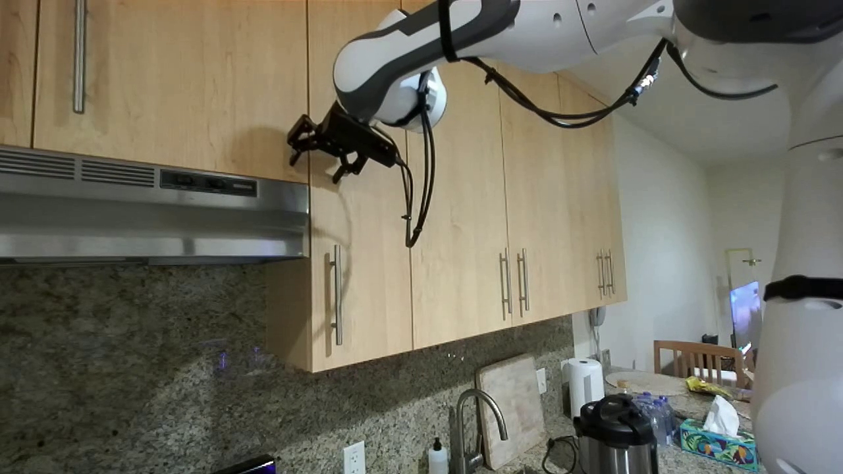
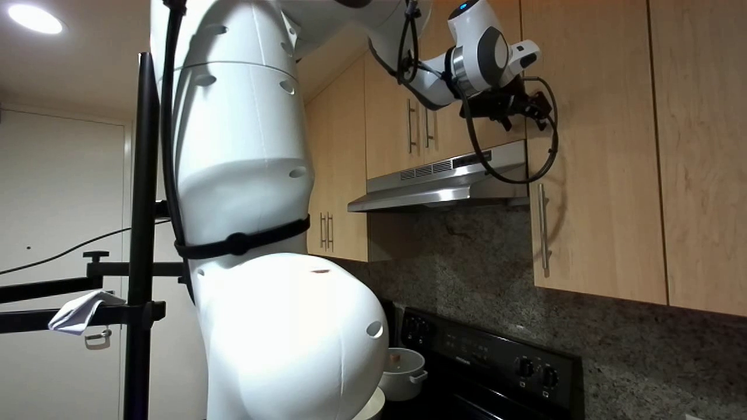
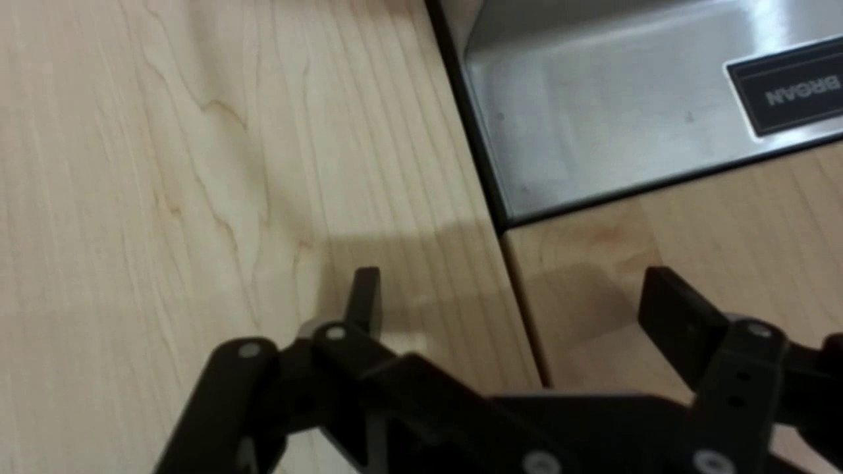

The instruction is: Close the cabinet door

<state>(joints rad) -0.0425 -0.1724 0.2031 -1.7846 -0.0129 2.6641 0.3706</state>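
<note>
The cabinet door point(image 1: 379, 276) is a tall narrow light-maple panel, also in an exterior view point(image 2: 607, 186). It looks closed, flush with its neighbours. Its slim vertical bar handle point(image 1: 338, 296) is near the lower edge and also shows in an exterior view point(image 2: 544, 230). In the wrist view the door panel point(image 3: 197, 197) fills the left side. My gripper point(image 1: 316, 170) is open and empty, above the handle at the door's hood-side edge. In the wrist view the gripper's fingers point(image 3: 512, 283) straddle the seam between this door and the neighbouring panel. I cannot tell whether the fingertips touch the wood.
A steel range hood point(image 1: 151, 217) sits beside the door, under a shorter light-wood door point(image 1: 178, 85). Taller doors with paired handles point(image 1: 514, 280) stand on the far side. A faucet point(image 1: 484, 421), a pressure cooker point(image 1: 616, 434) and a stove point(image 2: 490, 361) are below.
</note>
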